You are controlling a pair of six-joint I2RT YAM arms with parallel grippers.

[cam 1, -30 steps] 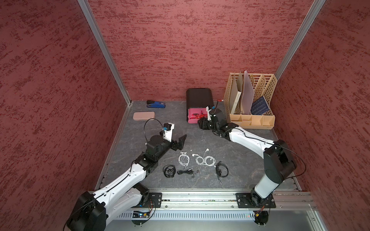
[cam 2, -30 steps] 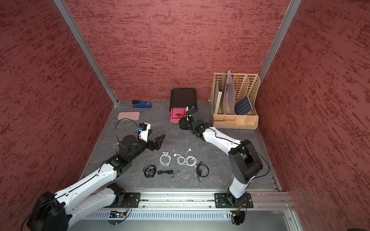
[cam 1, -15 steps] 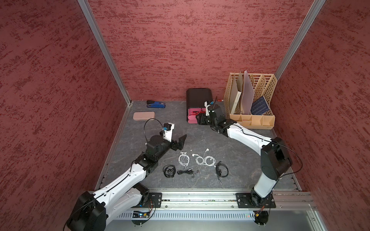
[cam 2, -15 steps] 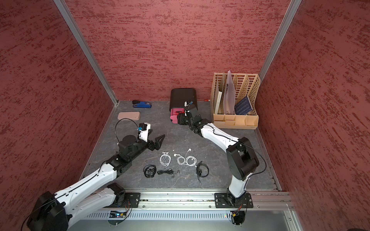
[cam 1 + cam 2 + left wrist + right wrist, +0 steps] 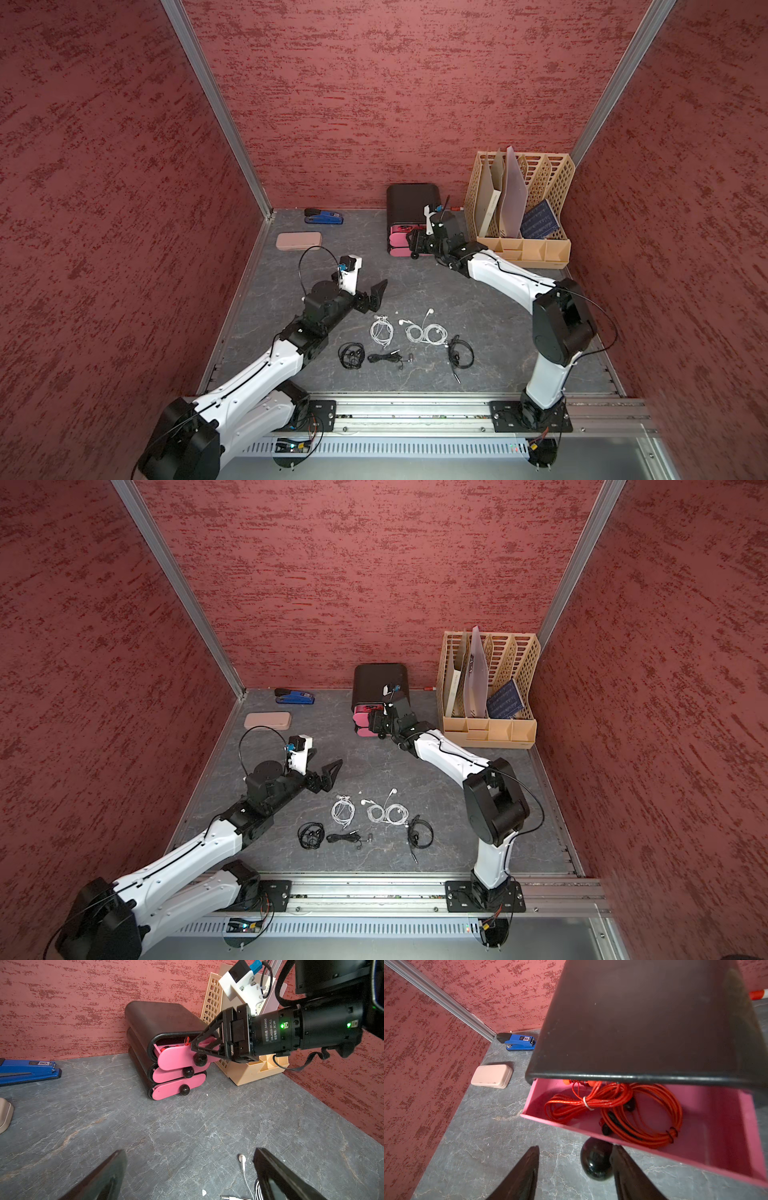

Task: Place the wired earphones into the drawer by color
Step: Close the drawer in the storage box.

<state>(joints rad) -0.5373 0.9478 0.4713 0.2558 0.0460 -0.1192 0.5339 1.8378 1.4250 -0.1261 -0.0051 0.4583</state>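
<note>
Red earphones in part-open top drawer, white bundles and black bundles on table: likely light, limp, best pinched across the coil; left gripper gapes, right gripper with fingers apart astride knob.

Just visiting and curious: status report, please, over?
Left hand open, empty. Right hand open astride top drawer knob. Red earphones inside; white earphones, black earphones on table. Nothing blocking.

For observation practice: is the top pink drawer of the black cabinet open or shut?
Partly open: the top pink drawer juts out of the black cabinet, red coiled earphones visible inside.
</note>
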